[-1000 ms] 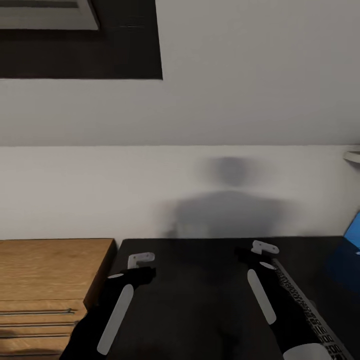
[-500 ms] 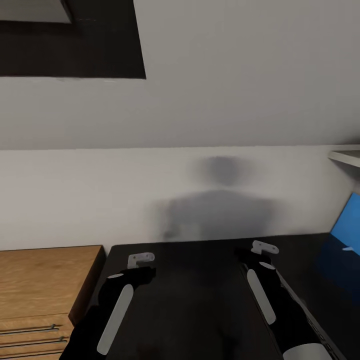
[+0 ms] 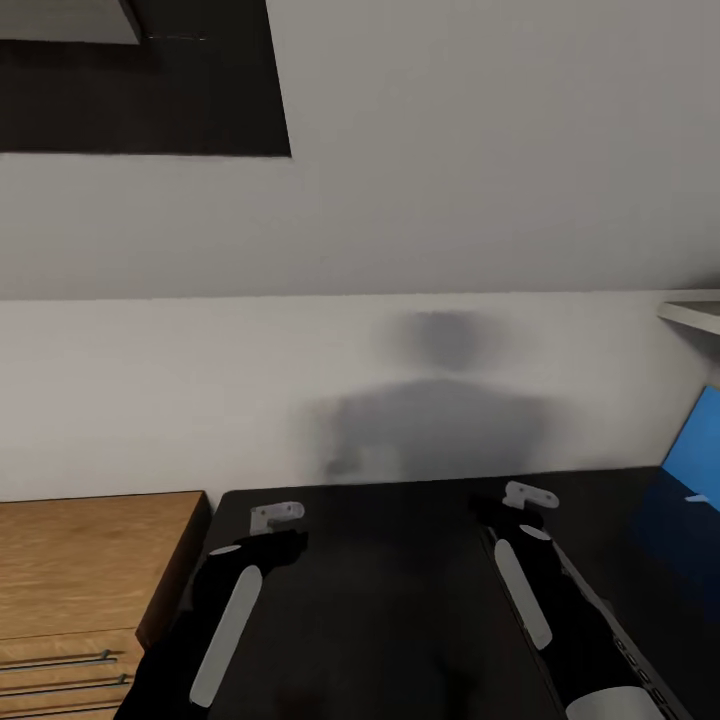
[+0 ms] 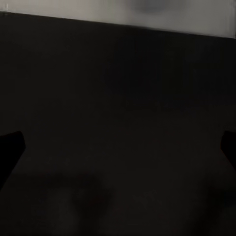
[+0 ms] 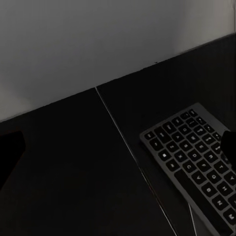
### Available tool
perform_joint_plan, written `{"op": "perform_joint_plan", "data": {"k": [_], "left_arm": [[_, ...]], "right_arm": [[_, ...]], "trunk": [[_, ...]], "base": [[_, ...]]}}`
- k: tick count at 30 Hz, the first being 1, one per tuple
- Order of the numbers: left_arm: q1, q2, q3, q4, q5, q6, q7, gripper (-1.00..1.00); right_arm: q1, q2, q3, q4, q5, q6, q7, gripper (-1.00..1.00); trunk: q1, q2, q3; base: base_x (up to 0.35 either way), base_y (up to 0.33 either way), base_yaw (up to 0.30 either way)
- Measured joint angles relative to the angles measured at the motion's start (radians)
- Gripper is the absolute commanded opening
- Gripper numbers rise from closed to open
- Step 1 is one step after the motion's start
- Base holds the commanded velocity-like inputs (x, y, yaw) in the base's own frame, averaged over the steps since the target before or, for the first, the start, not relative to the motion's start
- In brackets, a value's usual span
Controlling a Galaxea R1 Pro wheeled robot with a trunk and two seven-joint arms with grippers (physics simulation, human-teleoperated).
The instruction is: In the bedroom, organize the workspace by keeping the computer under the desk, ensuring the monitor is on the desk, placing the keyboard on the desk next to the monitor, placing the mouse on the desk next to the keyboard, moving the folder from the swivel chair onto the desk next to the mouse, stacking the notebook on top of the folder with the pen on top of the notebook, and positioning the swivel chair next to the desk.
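While both black arms with pale grey side panels reach forward over the matte black desk surface (image 3: 400, 600), the left pincer (image 3: 277, 516) and the right pincer (image 3: 530, 495) hang just above it, well apart from each other. Seen from the left wrist, two dark fingertips (image 4: 11, 147) sit far apart at the edges of the frame with bare black surface (image 4: 118, 123) between them, so the left pincer is released and holds nothing. From the right wrist the fingertips (image 5: 10, 152) are likewise spread wide, released, with nothing between them.

Nearest to the robot on the right lies the long slim dark grey keyboard with black keys (image 5: 196, 157), flat on the surface, its pale-lettered keys in neat rows and a thin lighter rim around the tray. In the head view the keyboard (image 3: 625, 640) runs along the outer side of the right forearm and is partly hidden by it. A fine seam (image 5: 123, 142) crosses the black top just beside the keyboard.

To the left, touching the surface's end, stands a light wood chest of drawers (image 3: 90, 580) with slim metal handles. Farther right, at the frame's edge, a bright blue flat panel (image 3: 695, 455) leans tilted over the black top; what it is cannot be told. Beyond, the pale grey wall (image 3: 200, 390) carries the robot's blurred shadow, and higher up a dark-framed roof window (image 3: 150, 90) sits in the sloped ceiling
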Motion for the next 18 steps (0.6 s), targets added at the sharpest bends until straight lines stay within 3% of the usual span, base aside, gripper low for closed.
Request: {"op": "perform_joint_plan", "data": {"k": [2,3,5,7,12,15,18], "left_arm": [[0.000,0.000,0.026,-0.004,0.002,0.000,-0.001,1.00],[0.000,0.000,0.051,-0.009,0.002,0.000,-0.001,1.00],[0.000,0.000,0.057,-0.011,0.004,0.000,-0.001,1.00],[0.000,-0.001,0.062,-0.012,0.004,0.000,-0.001,1.00],[0.000,-0.001,0.063,-0.013,0.004,0.000,-0.001,1.00],[0.000,-0.001,0.064,-0.014,0.004,0.000,-0.001,1.00],[0.000,-0.001,0.064,-0.015,0.004,0.000,-0.001,1.00]], "right_arm": [[-0.001,-0.002,-0.001,0.038,0.000,-0.028,0.000,1.00],[-0.007,-0.025,-0.004,0.130,-0.001,-0.094,-0.001,1.00],[-0.023,-0.050,-0.005,0.213,-0.002,-0.144,-0.001,1.00],[-0.091,-0.092,-0.008,0.364,-0.005,-0.228,0.001,1.00],[-0.189,-0.146,-0.009,0.569,-0.012,-0.330,0.002,1.00],[-0.292,-0.203,-0.010,0.790,-0.013,-0.435,0.001,1.00],[-0.317,-0.224,-0.022,0.849,-0.021,-0.455,0.007,1.00]], "trunk": [[0.000,0.000,0.000],[0.000,0.000,0.000],[0.000,0.000,0.000],[0.000,0.000,0.000],[0.000,0.000,0.000],[0.000,0.000,0.000],[0.000,0.000,0.000]], "base": [[0.000,0.000,0.000],[0.000,0.000,0.000],[0.000,0.000,0.000],[0.000,0.000,0.000],[0.000,0.000,0.000],[0.000,0.000,0.000],[0.000,0.000,0.000]]}}
